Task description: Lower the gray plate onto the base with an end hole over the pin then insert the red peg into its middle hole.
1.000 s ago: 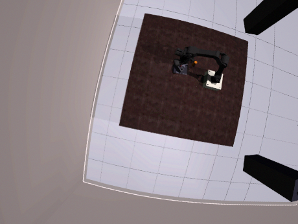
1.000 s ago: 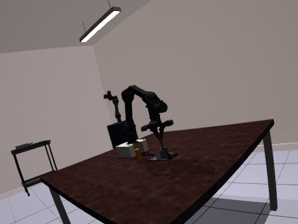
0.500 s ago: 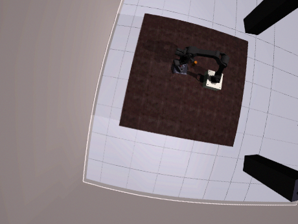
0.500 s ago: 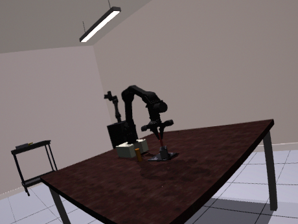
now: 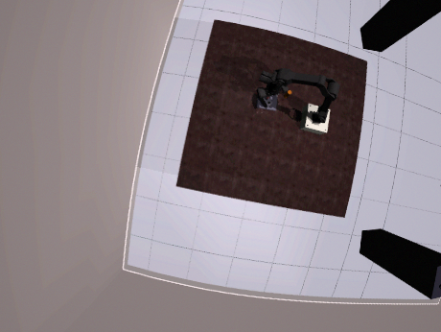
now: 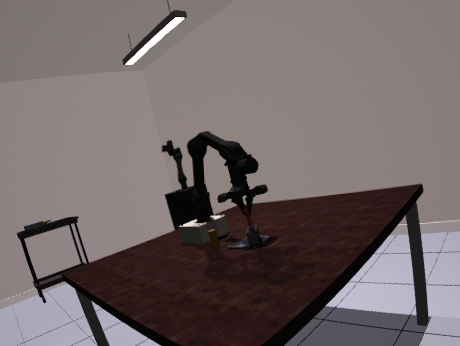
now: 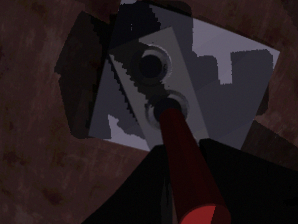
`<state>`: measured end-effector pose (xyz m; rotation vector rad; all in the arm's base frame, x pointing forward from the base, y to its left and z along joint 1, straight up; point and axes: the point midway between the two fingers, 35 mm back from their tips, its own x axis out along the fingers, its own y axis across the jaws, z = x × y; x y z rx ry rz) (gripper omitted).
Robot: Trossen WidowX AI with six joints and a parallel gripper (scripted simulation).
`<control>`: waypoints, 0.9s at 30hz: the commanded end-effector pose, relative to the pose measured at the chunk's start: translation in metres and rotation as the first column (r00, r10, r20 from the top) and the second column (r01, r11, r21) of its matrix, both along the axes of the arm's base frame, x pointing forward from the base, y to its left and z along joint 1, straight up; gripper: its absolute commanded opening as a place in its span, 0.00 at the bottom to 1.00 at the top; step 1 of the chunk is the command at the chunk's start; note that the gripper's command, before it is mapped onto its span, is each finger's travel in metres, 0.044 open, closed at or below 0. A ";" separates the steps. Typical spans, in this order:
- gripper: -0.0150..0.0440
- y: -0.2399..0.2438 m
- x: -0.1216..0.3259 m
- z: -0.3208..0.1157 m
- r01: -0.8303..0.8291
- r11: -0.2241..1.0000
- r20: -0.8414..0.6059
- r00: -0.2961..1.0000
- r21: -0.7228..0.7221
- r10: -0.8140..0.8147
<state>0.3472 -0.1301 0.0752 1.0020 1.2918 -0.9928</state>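
Note:
My gripper [image 6: 247, 212] [image 7: 182, 152] is shut on the red peg [image 6: 249, 219] [image 7: 182, 150], which leans slightly in the wrist view. The peg's lower end meets the second visible hole of the gray plate [image 7: 184, 75]; how far it is in, if at all, I cannot tell. The plate lies over the blue-gray base [image 5: 273, 106] [image 6: 241, 246] [image 7: 212, 41], turned relative to its edges. Another ringed, dark hole shows near the plate's far end. The plate's near end is hidden by the peg and fingers, and the pin cannot be made out.
An orange cylinder [image 5: 290, 92] [image 6: 214, 240] stands upright between the base and the arm's pale mounting block [image 5: 313, 127] [image 6: 193, 233]. All stand on the dark red-brown table [image 5: 249, 158] [image 6: 175, 295]. A cart [image 6: 52, 226] stands beyond the table at the left in the exterior view.

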 end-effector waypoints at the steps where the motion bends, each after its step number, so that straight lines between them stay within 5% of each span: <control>1: 0.25 0.001 0.000 0.000 -0.003 1.000 0.001 1.000 0.003 0.003; 27: 0.25 0.002 0.001 -0.017 -0.003 1.000 0.001 1.000 0.003 0.003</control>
